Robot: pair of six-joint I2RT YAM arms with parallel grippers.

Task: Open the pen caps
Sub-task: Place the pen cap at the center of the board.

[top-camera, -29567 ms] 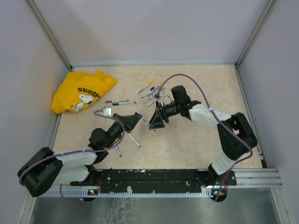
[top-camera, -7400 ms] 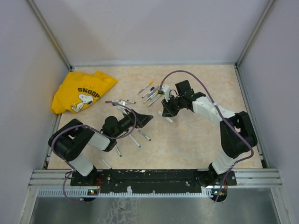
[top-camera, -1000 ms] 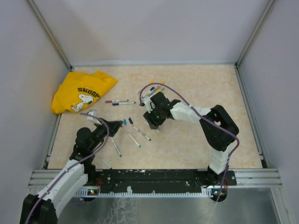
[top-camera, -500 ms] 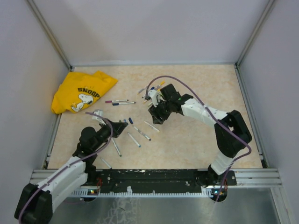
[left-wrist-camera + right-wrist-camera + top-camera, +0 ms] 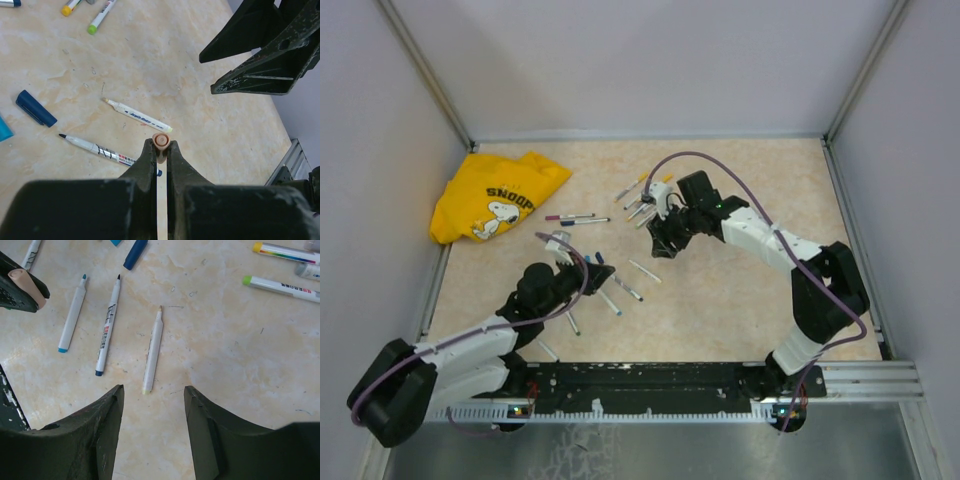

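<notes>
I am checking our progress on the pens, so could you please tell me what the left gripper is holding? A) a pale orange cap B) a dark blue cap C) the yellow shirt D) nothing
A: in the left wrist view the left gripper is shut on a pale orange cap, whose round end sticks out between its fingertips, while the dark blue cap lies loose, apart from it.
</notes>
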